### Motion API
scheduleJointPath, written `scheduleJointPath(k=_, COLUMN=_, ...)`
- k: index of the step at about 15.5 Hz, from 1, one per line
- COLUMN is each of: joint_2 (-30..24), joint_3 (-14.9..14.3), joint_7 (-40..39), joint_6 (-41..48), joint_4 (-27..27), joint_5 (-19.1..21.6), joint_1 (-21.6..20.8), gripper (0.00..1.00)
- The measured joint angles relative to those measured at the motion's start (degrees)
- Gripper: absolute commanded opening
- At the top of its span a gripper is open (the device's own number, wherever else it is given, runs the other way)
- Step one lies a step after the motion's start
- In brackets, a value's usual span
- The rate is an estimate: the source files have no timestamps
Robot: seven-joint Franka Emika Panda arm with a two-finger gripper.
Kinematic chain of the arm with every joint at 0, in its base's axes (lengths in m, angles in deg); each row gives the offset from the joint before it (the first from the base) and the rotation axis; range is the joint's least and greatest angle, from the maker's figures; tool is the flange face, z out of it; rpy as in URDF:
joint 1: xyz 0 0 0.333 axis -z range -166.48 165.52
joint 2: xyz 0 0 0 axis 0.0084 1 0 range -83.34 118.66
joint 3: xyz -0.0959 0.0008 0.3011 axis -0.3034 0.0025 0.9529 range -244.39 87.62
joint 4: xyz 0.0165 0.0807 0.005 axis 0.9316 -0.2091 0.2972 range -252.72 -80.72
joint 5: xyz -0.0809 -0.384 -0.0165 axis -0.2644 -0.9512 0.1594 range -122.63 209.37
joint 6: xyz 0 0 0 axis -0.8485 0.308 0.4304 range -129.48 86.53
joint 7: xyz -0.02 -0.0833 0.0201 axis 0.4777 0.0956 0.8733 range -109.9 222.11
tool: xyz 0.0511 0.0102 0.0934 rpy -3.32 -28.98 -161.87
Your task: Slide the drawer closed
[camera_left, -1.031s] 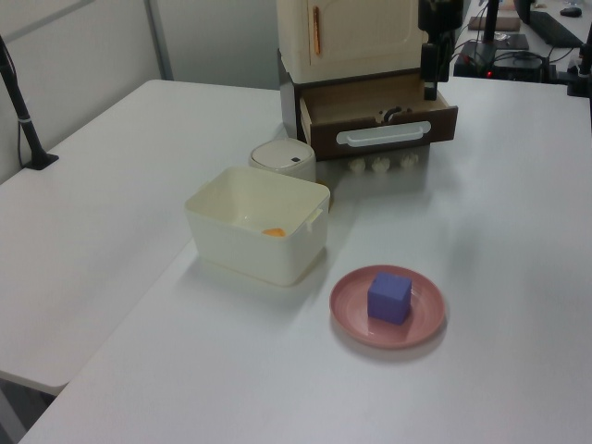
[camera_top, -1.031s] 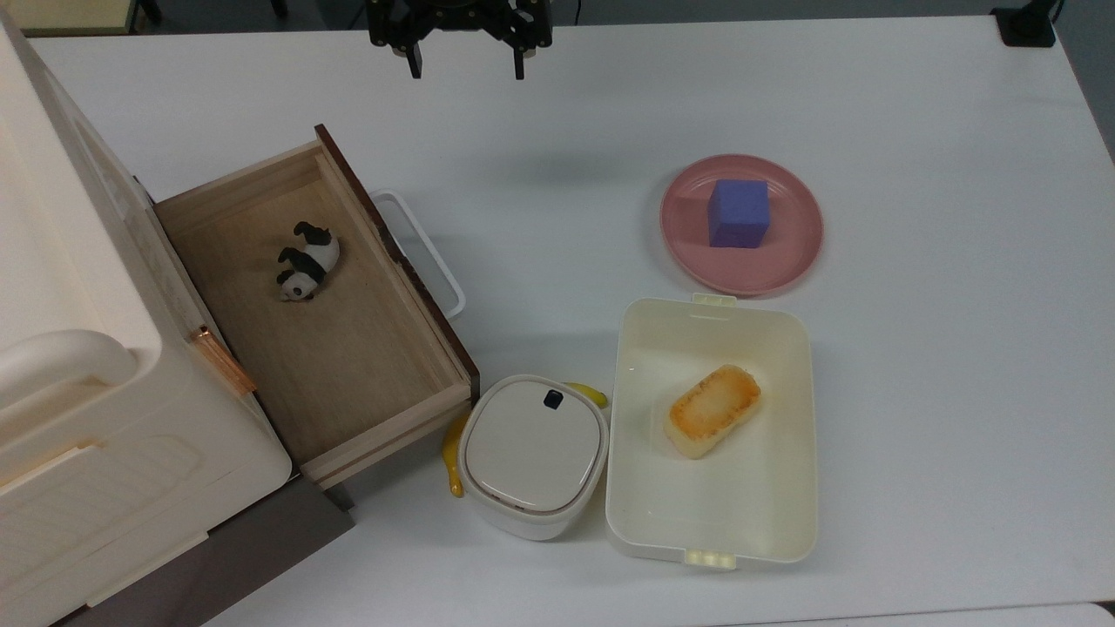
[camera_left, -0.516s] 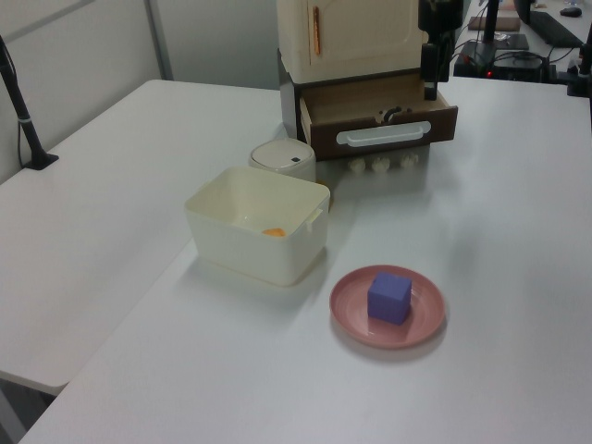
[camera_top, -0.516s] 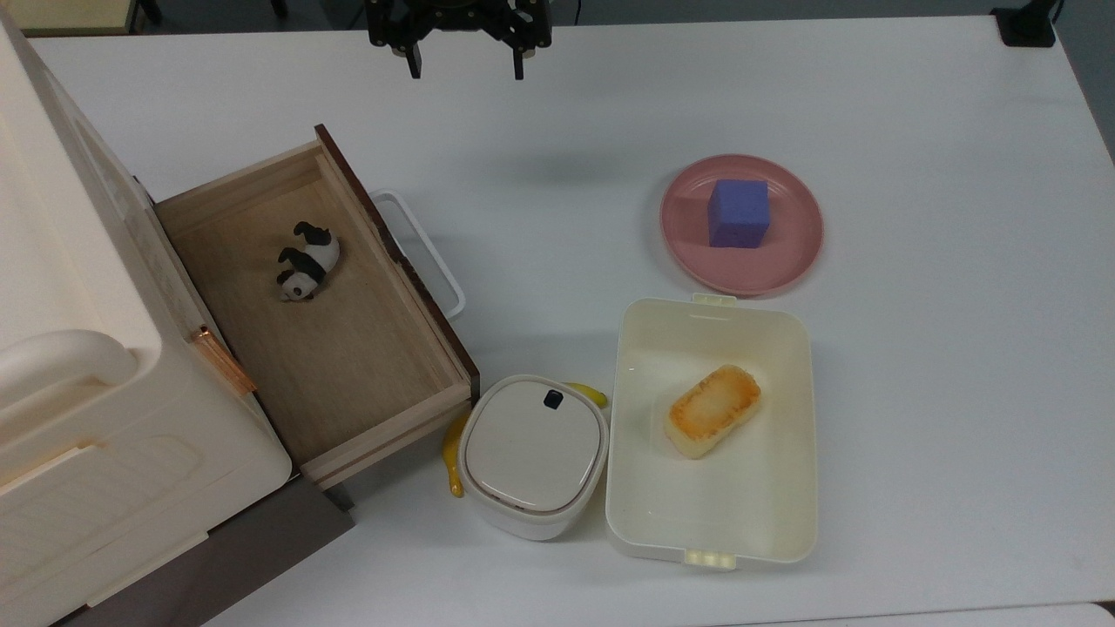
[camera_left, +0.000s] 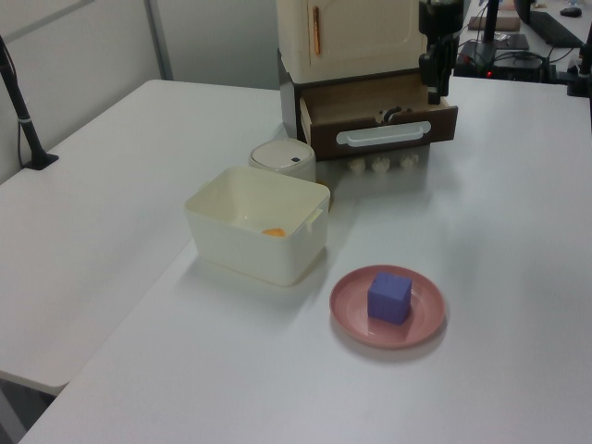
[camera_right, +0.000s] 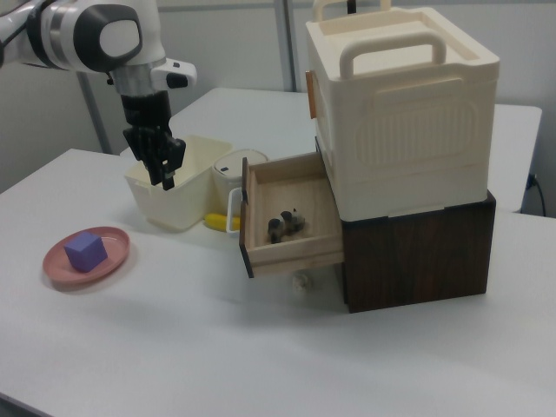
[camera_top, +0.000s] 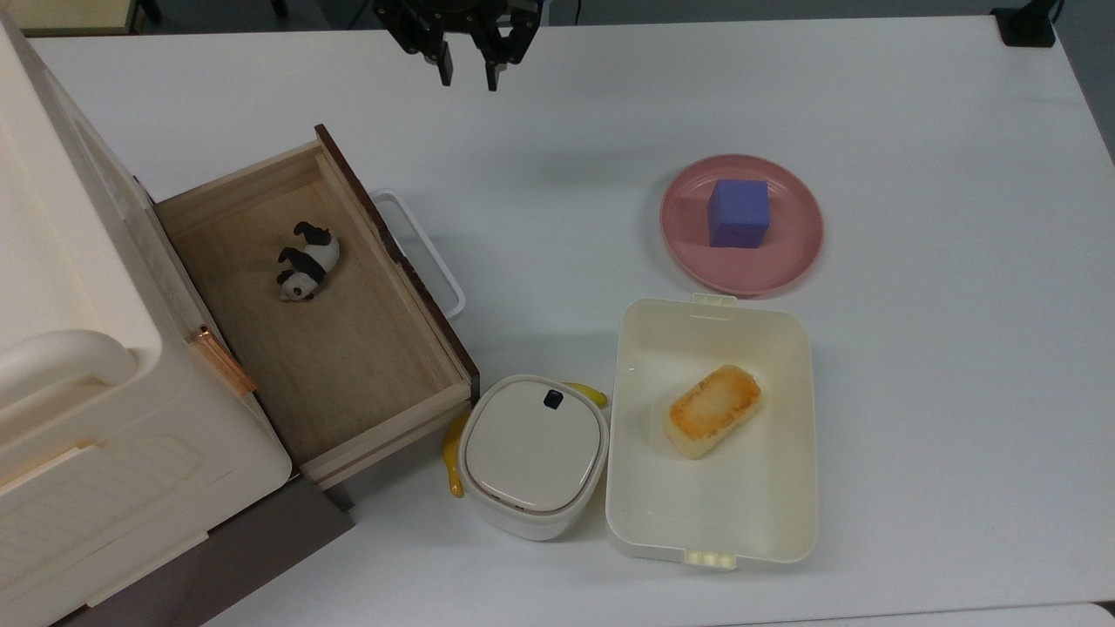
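The drawer of light wood stands pulled well out of the cabinet, its dark brown front panel and white bar handle facing the table's middle. A small panda toy lies inside. My gripper hangs at the top view's upper edge, above the table and apart from the drawer's far corner; its fingers are drawn to a narrow gap with nothing between them. The left view has the gripper just above the drawer's right end. In the right view, the gripper is left of the drawer.
A cream storage box tops the dark cabinet. A white lidded container with a banana beside it sits at the drawer's near corner. Right of it stands a cream lunch box holding bread; a pink plate carries a purple cube.
The gripper's fingers have drawn much closer together and the gripper has dipped slightly lower in the top view. The drawer has not moved.
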Motion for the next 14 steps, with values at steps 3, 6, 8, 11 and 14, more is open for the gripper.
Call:
scheduleJointPath(k=3, joint_2=1.03, joint_3=-0.07, joint_7=13.08, joint_6=-2.67, joint_4=-2.17, joint_5=0.6, joint_1=0.14, gripper=0.0)
scheduleJointPath(k=6, joint_2=5.06, joint_3=-0.12, joint_7=28.02, joint_6=-11.32, joint_4=-5.56, joint_5=0.61, joint_1=1.03, gripper=0.0)
scheduleJointPath(k=8, joint_2=7.65, joint_3=-0.13, joint_7=33.78, joint_6=-16.09, joint_4=-5.71, joint_5=0.6, joint_1=1.64, gripper=0.0)
scheduleJointPath(k=11, joint_2=9.79, joint_3=-0.13, joint_7=38.58, joint_6=-20.45, joint_4=-5.65, joint_5=-0.54, joint_1=2.04, gripper=0.0)
scheduleJointPath(k=14, joint_2=10.62, joint_3=-0.14, joint_7=39.96, joint_6=-23.22, joint_4=-5.57, joint_5=-2.61, joint_1=2.54, gripper=0.0)
